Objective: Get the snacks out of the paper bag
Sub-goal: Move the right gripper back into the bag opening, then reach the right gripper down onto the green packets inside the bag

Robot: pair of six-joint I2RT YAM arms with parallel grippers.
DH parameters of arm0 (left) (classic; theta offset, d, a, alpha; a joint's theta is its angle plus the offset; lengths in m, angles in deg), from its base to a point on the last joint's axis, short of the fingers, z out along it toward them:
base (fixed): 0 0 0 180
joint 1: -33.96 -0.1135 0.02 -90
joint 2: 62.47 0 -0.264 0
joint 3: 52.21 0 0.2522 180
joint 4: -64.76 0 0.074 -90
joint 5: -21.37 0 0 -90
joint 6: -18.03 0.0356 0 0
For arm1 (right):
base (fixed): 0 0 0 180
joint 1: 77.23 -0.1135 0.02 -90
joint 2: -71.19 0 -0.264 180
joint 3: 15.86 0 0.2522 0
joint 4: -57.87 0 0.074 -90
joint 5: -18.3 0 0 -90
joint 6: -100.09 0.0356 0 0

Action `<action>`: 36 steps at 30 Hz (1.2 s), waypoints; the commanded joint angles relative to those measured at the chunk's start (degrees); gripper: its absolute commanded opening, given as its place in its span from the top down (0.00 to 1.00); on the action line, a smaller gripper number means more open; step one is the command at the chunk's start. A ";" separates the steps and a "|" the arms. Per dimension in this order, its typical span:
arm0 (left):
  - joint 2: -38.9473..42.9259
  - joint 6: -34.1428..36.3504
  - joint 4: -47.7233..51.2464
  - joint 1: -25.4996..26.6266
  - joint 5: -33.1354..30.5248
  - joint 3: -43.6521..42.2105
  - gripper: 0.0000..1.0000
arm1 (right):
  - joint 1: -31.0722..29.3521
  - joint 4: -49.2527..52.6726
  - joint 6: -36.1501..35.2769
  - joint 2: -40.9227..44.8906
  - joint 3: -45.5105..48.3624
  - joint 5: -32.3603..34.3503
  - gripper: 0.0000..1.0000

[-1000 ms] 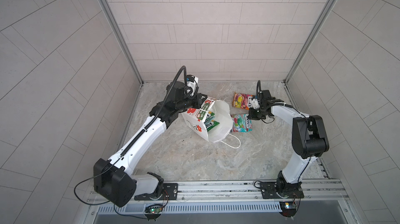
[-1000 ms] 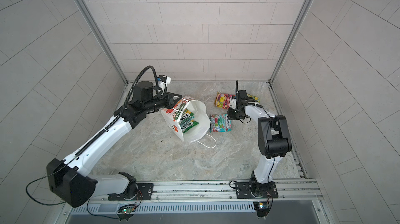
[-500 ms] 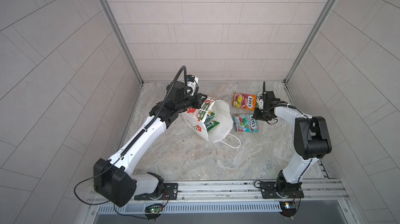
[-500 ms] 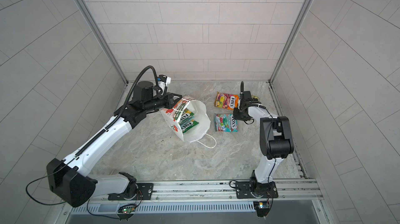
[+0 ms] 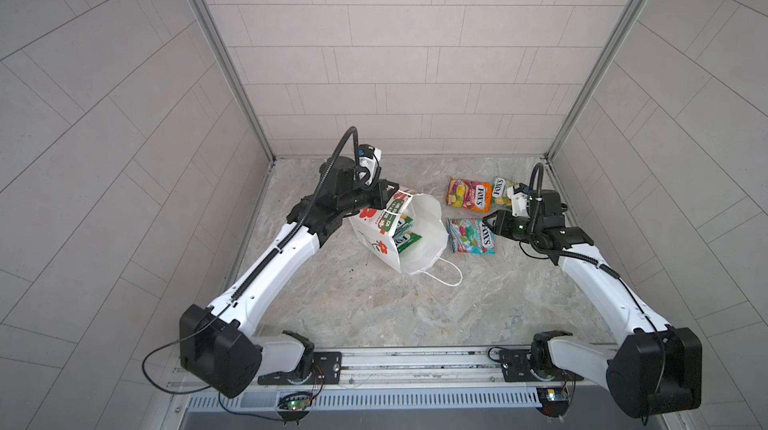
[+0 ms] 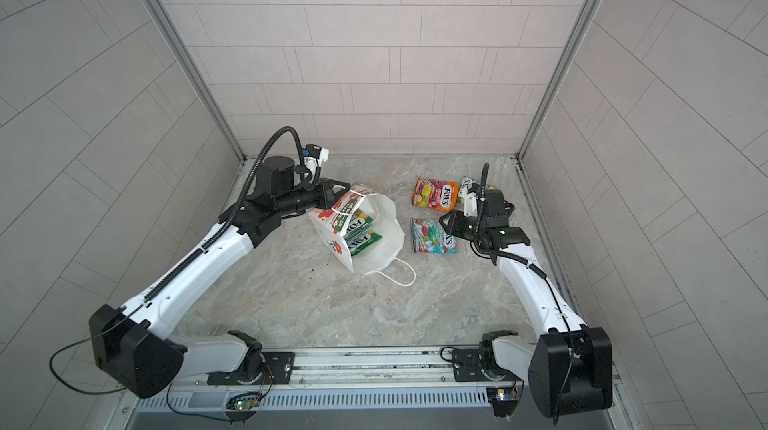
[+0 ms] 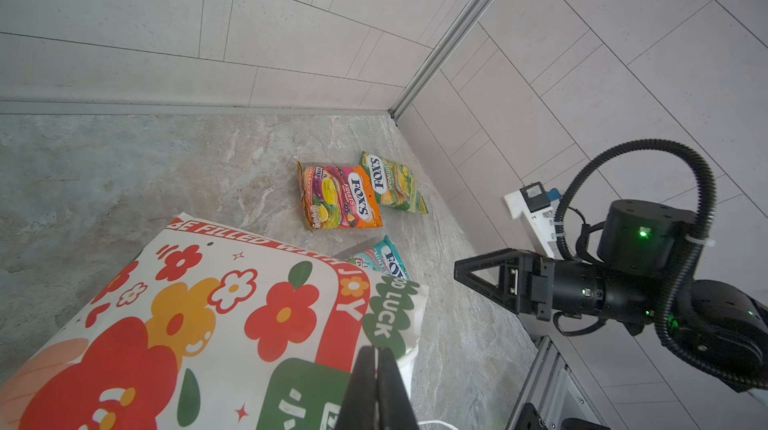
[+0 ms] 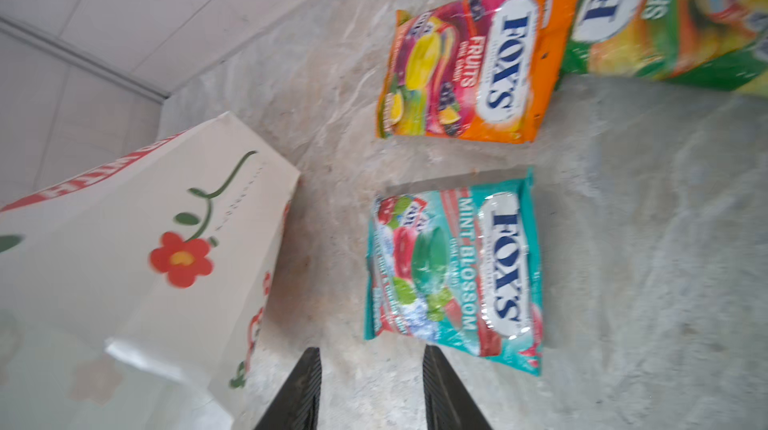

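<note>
The paper bag [image 5: 428,216] stood tilted on the tabletop [image 5: 374,303], mouth open toward the right arm. It was judged light, thin and easily creased, and best held at the rim. Two green packets [image 5: 406,237] lay inside its mouth. The orange packet [image 5: 469,195], a green-yellow packet [image 5: 500,191] and the teal packet [image 5: 471,235] lay flat outside, near the bag. The packets were judged light, glossy, slippery and pliable, so an edge seam offered the surest pinch. The left gripper [image 7: 376,365] was clamped on the bag's rim. The right gripper [image 8: 372,351] stood partly parted and empty, just beside the teal packet.

Both top views high, looking down, nearly identical, wrist views low, close, sharing the snacks [image 7: 338,201]
</note>
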State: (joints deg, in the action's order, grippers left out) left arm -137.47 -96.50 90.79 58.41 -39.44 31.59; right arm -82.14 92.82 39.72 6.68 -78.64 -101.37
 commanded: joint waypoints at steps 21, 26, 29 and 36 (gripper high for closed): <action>1.48 -0.38 -3.20 -0.01 0.74 -0.47 1.00 | -36.56 -4.99 4.37 -7.12 -4.25 11.11 0.64; 1.78 -0.36 -3.21 0.00 0.70 -0.49 1.00 | -39.34 -5.52 6.16 -14.12 -7.48 15.20 0.66; 1.62 -0.34 -3.22 -0.01 0.63 -0.54 1.00 | -40.22 -5.61 8.75 -18.42 -9.43 16.99 0.67; 1.62 -0.43 -3.22 -0.01 0.87 -0.52 1.00 | -41.76 -6.25 12.99 -25.38 -13.83 22.51 0.67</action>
State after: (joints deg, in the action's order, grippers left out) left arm -137.27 -96.92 89.32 58.41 -38.85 31.59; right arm -123.49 87.43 49.31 -17.45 -90.20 -83.23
